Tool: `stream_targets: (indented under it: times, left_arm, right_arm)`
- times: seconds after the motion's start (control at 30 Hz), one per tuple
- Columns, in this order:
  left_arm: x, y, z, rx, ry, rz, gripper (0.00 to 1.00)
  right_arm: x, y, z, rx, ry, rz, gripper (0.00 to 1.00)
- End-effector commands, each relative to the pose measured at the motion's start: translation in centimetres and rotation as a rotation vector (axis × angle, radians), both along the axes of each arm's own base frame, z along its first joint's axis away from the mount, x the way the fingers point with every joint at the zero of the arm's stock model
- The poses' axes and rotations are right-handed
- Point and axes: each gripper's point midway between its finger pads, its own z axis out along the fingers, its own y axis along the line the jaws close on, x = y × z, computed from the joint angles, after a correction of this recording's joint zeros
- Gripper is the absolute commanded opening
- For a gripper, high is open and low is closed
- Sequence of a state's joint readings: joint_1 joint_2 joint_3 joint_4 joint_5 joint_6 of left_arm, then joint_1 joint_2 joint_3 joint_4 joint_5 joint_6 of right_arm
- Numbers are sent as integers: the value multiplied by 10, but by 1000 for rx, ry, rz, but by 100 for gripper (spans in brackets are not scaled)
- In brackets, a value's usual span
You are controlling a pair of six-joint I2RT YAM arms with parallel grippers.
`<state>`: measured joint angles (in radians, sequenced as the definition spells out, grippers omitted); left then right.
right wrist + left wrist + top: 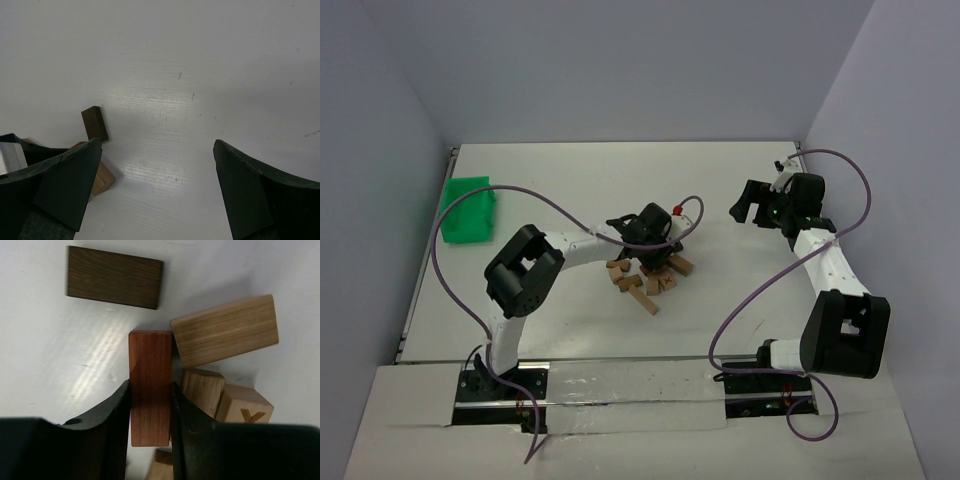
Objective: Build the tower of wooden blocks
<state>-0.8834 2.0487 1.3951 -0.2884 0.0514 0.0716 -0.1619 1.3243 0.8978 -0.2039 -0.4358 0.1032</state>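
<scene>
The left gripper [150, 386] is clamped across the narrow width of a reddish-brown wooden bar [150, 352], with one black finger [117, 410] on each long side, toward the bar's near end. The bar lies in a loose heap of small wooden blocks [642, 280] around the middle of the white desk [720, 180]. Its far right corner touches a light-tan wooden bar [225, 330]. A plain tan wooden cube [201, 389] and a tan wooden cube marked with an X [245, 409] sit just beside the right finger. A dark-brown flat wooden block [115, 276] lies apart, beyond the bar's far end.

No upright stack shows anywhere, so the tower looks not yet begun. The right gripper [156, 150] hangs with its jaws wide apart and holds nothing, well away from the heap toward the desk's right edge. A green plastic tray [468, 210] sits near the far left corner.

The bar should be light, rigid and smooth-sided. A hold across the long faces at mid-length suits it best; this one seems off-centre, so the bar may tip on lifting and drag its neighbours.
</scene>
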Motion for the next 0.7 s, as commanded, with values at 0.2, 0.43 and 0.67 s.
stream_targets:
  times: [0.2, 0.43, 0.67]
  left_arm:
    - [-24, 5, 25, -74, 105, 182, 0]
    - [27, 50, 46, -68, 84, 673, 0]
    - [36, 54, 32, -123, 190, 795, 0]
  right_arm:
    - [10, -5, 27, -20, -79, -5, 100]
    - [11, -4, 23, -13, -71, 2, 100]
    - [10, -6, 22, -31, -77, 0, 100]
